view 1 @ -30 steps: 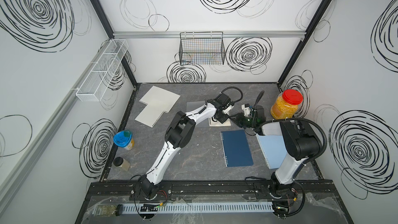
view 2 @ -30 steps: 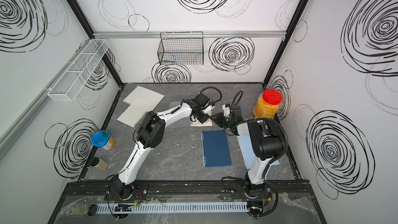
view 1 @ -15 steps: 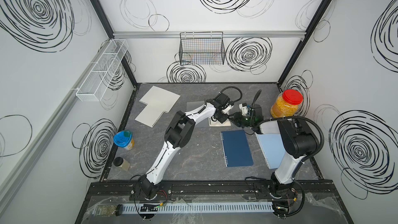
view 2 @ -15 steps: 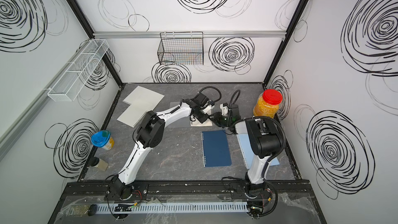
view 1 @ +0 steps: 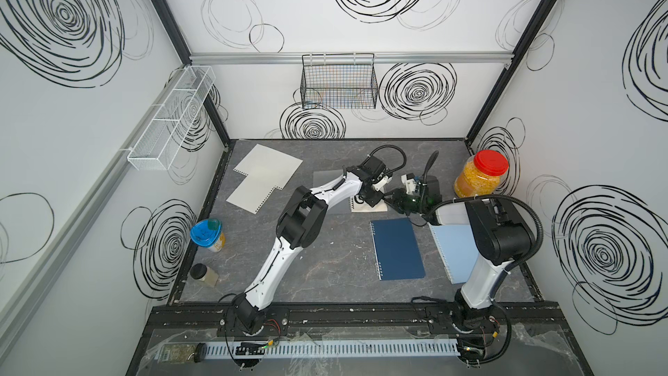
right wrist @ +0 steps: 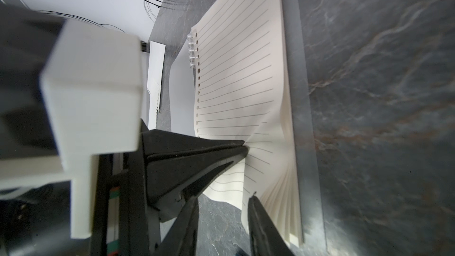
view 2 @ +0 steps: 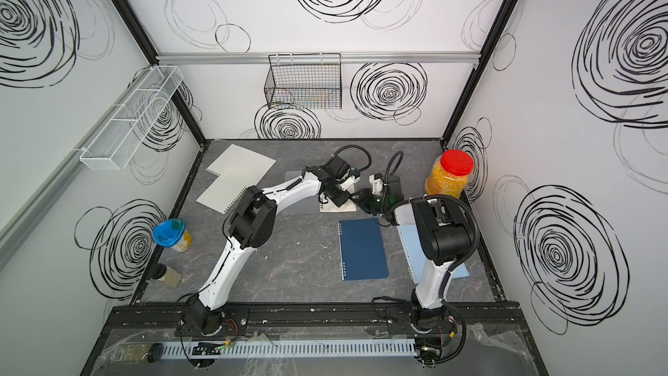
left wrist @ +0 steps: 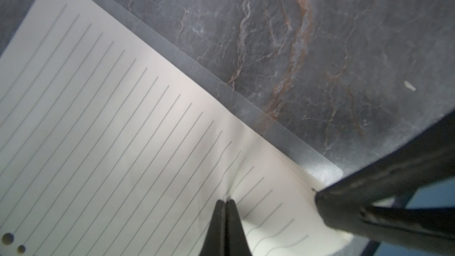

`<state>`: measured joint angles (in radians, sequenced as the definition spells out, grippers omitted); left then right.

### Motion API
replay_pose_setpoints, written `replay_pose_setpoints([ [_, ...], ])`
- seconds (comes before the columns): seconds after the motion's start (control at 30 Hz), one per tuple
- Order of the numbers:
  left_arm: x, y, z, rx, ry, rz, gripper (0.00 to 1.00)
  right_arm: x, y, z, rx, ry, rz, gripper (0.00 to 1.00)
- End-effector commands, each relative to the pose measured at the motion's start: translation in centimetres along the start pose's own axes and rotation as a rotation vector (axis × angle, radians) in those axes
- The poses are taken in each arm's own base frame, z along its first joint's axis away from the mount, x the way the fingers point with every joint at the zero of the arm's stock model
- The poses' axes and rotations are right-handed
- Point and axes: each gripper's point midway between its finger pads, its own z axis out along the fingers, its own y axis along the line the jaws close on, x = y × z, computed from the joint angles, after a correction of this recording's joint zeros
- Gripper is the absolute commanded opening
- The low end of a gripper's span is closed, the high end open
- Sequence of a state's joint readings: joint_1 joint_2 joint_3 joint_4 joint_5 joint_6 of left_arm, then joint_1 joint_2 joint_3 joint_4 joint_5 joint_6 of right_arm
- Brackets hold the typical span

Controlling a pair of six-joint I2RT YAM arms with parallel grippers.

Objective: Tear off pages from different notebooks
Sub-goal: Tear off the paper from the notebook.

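Observation:
The frosted clear notebook [view 1: 359, 207] lies open at the back centre, its cover [view 1: 327, 189] folded out flat. My left gripper [left wrist: 225, 201] is shut on a puckered fold of its top lined page [left wrist: 123, 144]. That page [right wrist: 234, 82] bulges up, partly off the spiral. My right gripper [right wrist: 224, 200] stands open at the notebook's corner, one finger against the fanned page edges. In both top views the two grippers meet over this notebook [view 2: 327, 207]. The navy notebook [view 1: 397, 249] and the light blue notebook [view 1: 453, 255] lie shut in front. Two loose pages [view 1: 265, 175] lie at the back left.
A red-lidded jar [view 1: 480, 179] stands at the back right, close to the right arm. A blue-lidded cup [view 1: 208, 235] and a small jar [view 1: 204, 274] sit by the left edge. A wire basket [view 1: 338, 81] and a white rack [view 1: 171, 117] hang on the walls.
My right gripper's jaws have spread a little wider and the right arm has edged towards the notebook. The left gripper has kept its pinch on the page.

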<state>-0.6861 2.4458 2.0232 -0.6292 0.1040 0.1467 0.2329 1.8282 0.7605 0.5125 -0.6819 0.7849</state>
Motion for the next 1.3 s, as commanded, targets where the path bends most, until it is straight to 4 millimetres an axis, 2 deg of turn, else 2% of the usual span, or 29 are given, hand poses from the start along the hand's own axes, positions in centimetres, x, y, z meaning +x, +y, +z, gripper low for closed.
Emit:
replay_pose_setpoints([
  [0.0,9.80,-0.30,3.97,0.030,0.318,-0.019,0.00,0.57,-0.55,0.26,0.007,0.010,0.000,0.37],
  [0.77,9.98,-0.33,3.99,0.032,0.325,-0.016,0.00,1.00,-0.97,0.13,0.016,0.010,0.007,0.39],
  [1.27,10.19,-0.47,4.00,0.035,0.332,-0.012,0.00,0.67,-0.56,0.35,0.002,0.011,0.003,0.39],
])
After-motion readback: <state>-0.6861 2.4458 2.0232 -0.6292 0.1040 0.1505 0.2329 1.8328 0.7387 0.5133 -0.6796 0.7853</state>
